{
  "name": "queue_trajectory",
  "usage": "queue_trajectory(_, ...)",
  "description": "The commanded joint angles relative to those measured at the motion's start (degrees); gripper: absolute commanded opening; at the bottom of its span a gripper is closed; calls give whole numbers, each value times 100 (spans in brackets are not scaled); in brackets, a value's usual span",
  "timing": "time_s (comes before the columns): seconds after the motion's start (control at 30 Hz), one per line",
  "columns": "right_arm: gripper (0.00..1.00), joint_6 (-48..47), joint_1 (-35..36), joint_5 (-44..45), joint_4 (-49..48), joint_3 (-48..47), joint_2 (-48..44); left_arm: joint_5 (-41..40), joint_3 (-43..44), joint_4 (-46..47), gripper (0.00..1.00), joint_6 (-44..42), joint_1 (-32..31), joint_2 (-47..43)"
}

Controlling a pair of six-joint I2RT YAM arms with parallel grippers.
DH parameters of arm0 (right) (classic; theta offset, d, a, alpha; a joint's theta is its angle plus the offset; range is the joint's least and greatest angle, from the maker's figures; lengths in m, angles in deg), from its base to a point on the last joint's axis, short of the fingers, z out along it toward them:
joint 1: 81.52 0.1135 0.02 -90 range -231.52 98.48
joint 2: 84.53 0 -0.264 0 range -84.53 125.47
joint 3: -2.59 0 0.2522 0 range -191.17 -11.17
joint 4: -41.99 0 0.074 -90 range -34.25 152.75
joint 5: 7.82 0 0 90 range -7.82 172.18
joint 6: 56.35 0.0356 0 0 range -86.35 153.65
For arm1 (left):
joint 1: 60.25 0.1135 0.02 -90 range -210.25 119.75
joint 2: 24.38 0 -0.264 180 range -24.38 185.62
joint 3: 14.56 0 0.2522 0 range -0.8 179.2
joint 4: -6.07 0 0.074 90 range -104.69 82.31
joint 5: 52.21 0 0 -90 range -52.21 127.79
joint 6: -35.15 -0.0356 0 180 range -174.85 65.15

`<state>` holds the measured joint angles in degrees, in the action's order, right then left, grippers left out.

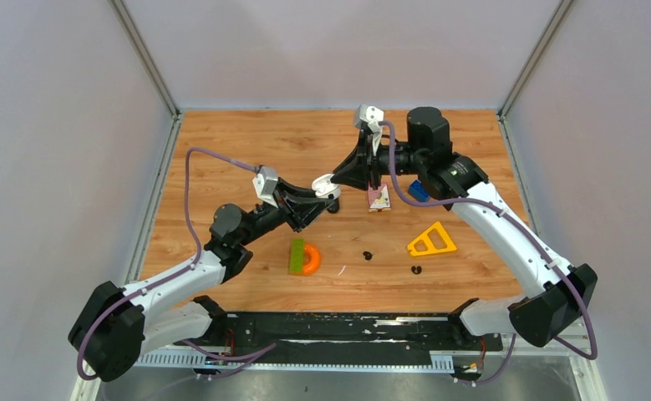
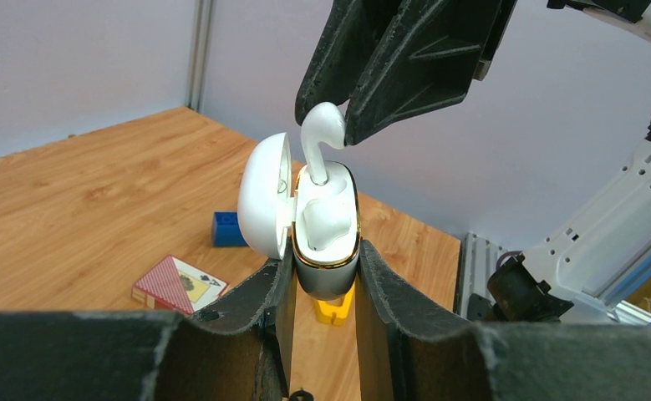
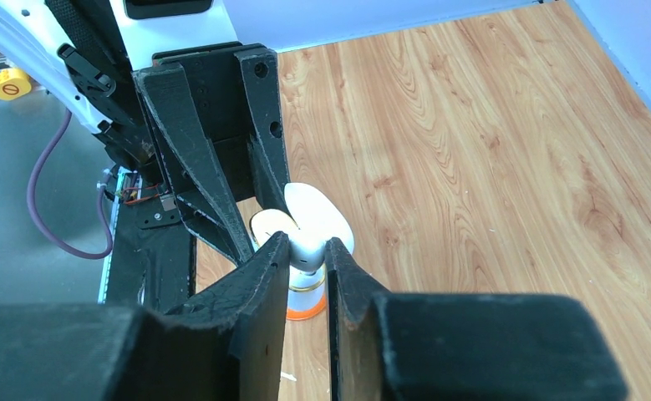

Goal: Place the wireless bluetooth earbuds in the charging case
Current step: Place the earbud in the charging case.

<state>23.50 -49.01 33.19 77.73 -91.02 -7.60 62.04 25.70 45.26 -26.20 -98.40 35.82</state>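
right gripper point(image 2: 326, 125) is closed on a white earbud point(image 2: 315, 154), stem tip at the mouth of the charging case point(image 2: 328, 282). the case is clamped mid-air by the left gripper point(image 2: 326, 261), lid point(image 2: 263, 196) open. a tilted stem could be jammed on the rim, or the bud dropped if released early. two black earbuds point(image 1: 367, 254) lie on the table point(image 1: 246, 142).

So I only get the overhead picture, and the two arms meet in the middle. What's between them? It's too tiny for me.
Observer: The left wrist view shows the left pincer clamped on a charging case, its white lid swung open.
Visitor: And the other arm?
Observer: The right pincer pinches a white earbud by its head, stem pointing down at the case's rim.
Visitor: Anything inside the case?
Observer: Yes, a second earbud appears seated in the nearer slot.
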Motion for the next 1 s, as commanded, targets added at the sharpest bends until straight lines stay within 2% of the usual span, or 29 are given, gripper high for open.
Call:
queue_trajectory(0.0,22,1,-26,-44,-82,27,-118,-112,29,396,0,-31,45,-108)
queue_trajectory(0.17,25,80,-29,-92,-164,85,-86,-61,48,355,0,-52,40,-87)
queue_trajectory(0.67,43,207,-21,-77,-259,113,-29,47,136,165,0,-183,44,-4)
queue_trajectory(0.83,54,167,-25,-331,-201,44,-36,61,171,31,0,-298,42,-23)
queue_trajectory(0.97,62,-266,-28,-290,401,-262,-109,160,316,-398,0,-563,44,-121)
